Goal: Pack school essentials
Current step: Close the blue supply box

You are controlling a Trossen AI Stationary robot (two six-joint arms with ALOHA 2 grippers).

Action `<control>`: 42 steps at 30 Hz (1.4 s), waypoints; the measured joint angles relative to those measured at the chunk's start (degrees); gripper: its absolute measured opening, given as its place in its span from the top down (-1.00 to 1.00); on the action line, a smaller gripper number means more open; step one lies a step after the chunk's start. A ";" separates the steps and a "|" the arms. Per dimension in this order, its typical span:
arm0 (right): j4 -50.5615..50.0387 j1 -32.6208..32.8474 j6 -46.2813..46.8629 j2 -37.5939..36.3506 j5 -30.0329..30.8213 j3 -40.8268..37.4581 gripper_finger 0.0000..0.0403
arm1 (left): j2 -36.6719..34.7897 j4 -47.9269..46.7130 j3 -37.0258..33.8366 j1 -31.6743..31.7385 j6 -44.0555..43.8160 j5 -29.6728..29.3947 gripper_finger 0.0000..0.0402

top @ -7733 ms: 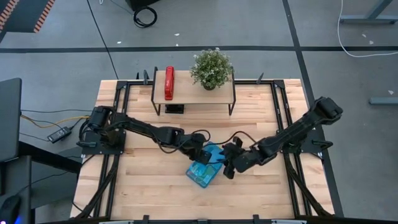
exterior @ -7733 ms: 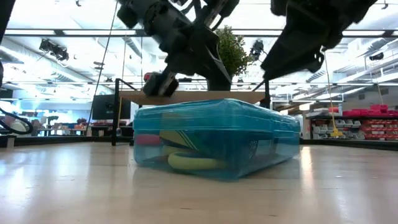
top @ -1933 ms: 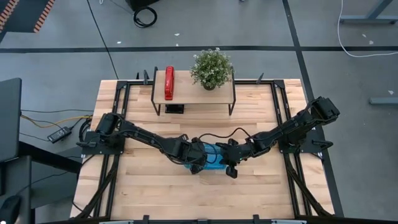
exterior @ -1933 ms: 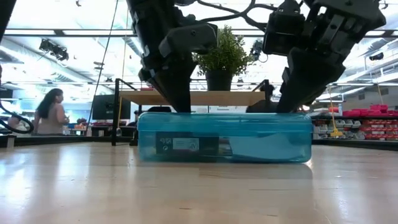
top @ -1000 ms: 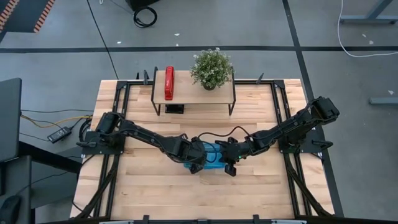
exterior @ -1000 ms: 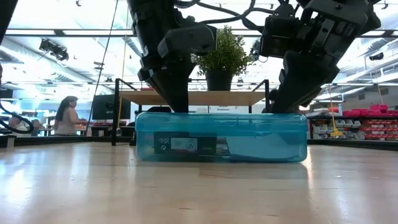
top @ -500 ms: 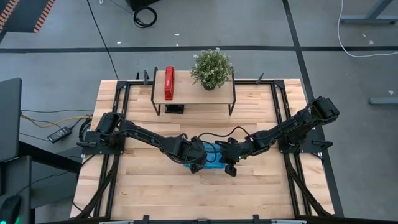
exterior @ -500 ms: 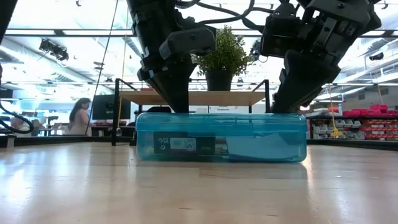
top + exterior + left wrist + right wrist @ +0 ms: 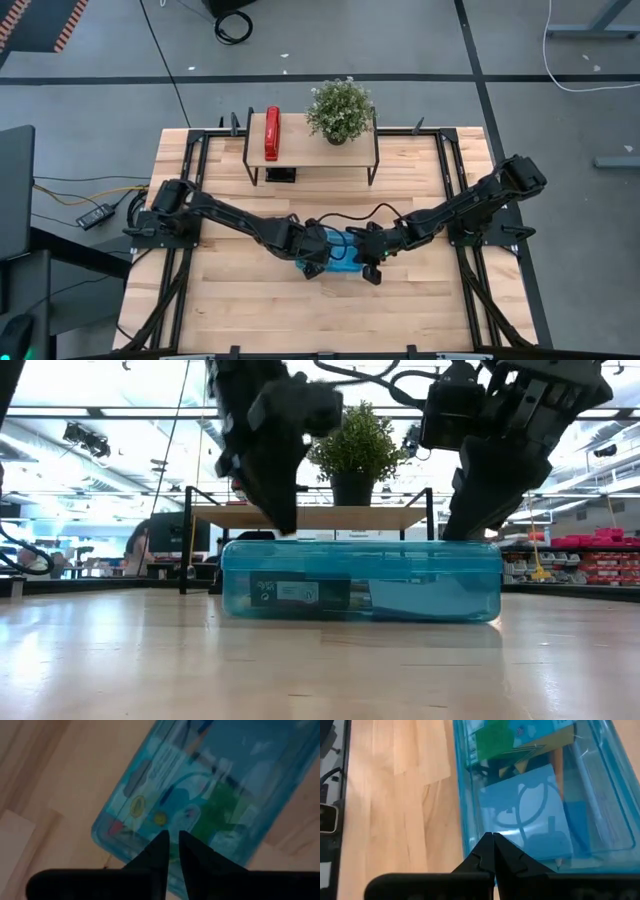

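Printed packet (image 9: 187, 802) inside closed blue case (image 9: 335, 252), mid-table; writing too small to read. Left gripper (image 9: 173, 842) nearly clenched over lid, right gripper (image 9: 493, 843) clenched. Plant (image 9: 340, 108) and stapler (image 9: 271, 133) at 12 o'clock.

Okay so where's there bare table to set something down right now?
Bare wood lies along the table's near edge, below the blue case, and on either side of the small shelf. Around the case is crowded: left gripper and right gripper sit over it.
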 joint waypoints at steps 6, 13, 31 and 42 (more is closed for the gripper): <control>0.31 0.04 0.01 -6.45 1.11 1.24 0.97 | -1.12 -2.92 4.84 0.02 2.00 0.42 0.79; -6.96 -0.28 -0.95 -17.91 5.34 1.26 0.97 | -3.64 -7.85 10.94 0.75 4.24 -1.81 0.90; -10.93 1.28 -5.29 -9.30 7.40 1.24 0.97 | -11.31 -2.93 12.00 -1.31 -0.49 -3.27 0.97; -3.37 -1.13 -6.72 -0.23 5.58 1.28 0.97 | -12.80 3.63 12.07 -3.10 -0.41 -4.21 0.98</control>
